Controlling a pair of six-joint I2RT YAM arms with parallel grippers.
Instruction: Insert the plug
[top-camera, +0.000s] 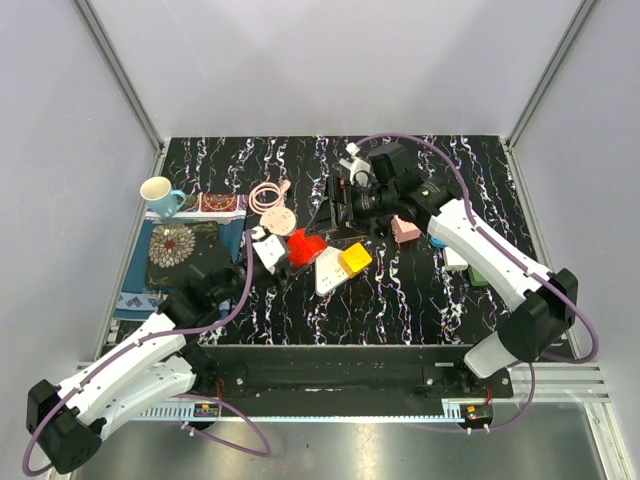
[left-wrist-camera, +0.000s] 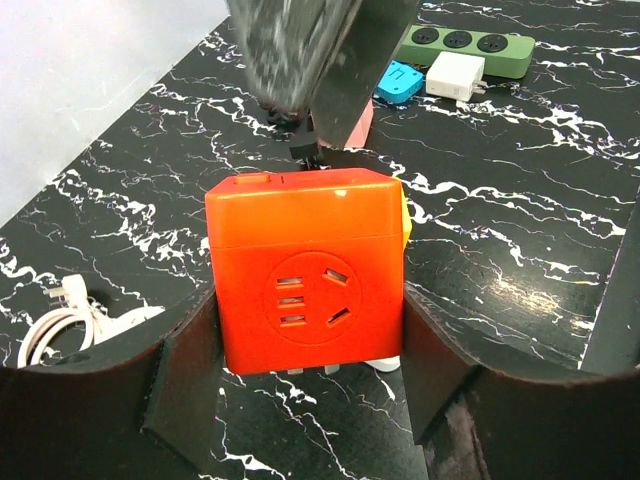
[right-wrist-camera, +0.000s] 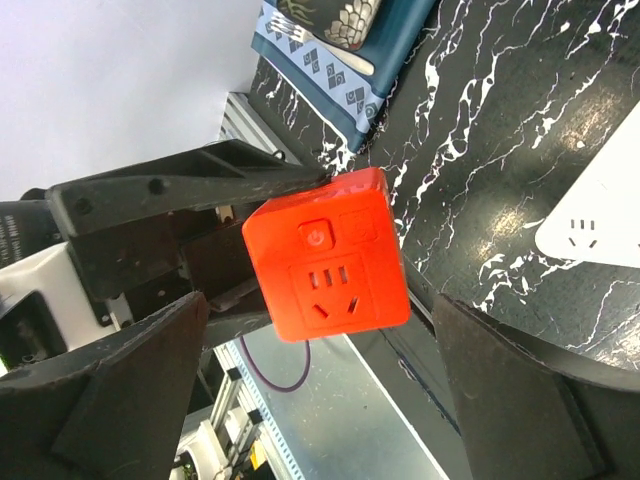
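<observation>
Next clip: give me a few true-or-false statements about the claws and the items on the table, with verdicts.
1. The left claw grips the red socket cube. True.
2. The right claw is shut on a plug. False: its fingers are spread wide apart, with nothing held between them.
3. A green power strip lies on the table. True.
4. The mug stands at the table's right edge. False: it stands at the far left.

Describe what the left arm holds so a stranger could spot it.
Over the black marbled table, look left of the white power strip. The red cube socket sits in the left gripper; it is the only bright red item, unlike the yellow cube nearby.
</observation>
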